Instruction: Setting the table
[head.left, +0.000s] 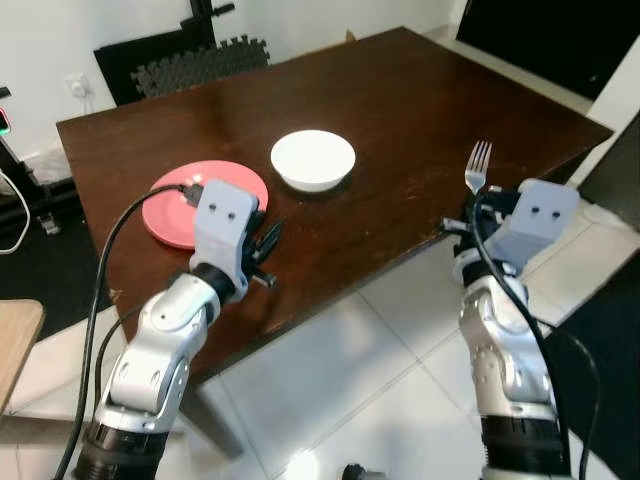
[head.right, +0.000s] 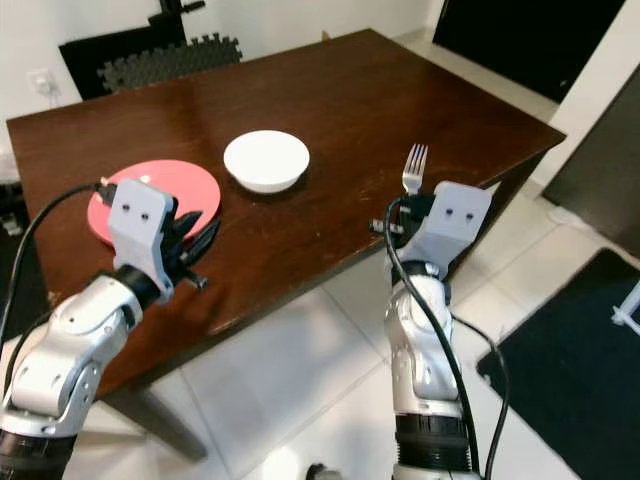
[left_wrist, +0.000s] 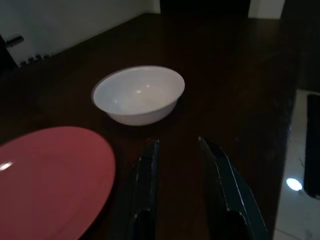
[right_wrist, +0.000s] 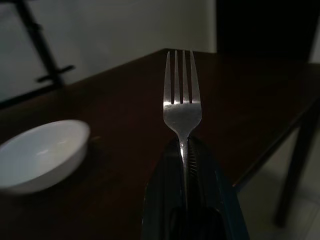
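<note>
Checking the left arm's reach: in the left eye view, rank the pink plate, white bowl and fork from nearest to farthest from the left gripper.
1. Pink plate, just beside the left gripper, on its left.
2. White bowl, further in on the table.
3. Fork, across at the table's edge, held in the right gripper.

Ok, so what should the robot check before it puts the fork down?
1. Fork held firmly: ok, the right gripper is shut on its handle, tines pointing up.
2. Right gripper over the table: not ok, it hangs at the near edge, partly above the floor.
3. Free spot for the fork: ok, the wood to the right of the bowl is bare.
4. Plate and bowl in place: ok, they sit side by side, apart.
5. Left gripper out of the way: ok, it is open, beside the plate and holding nothing.
6. Knife or spoon ready: cannot tell.
</note>
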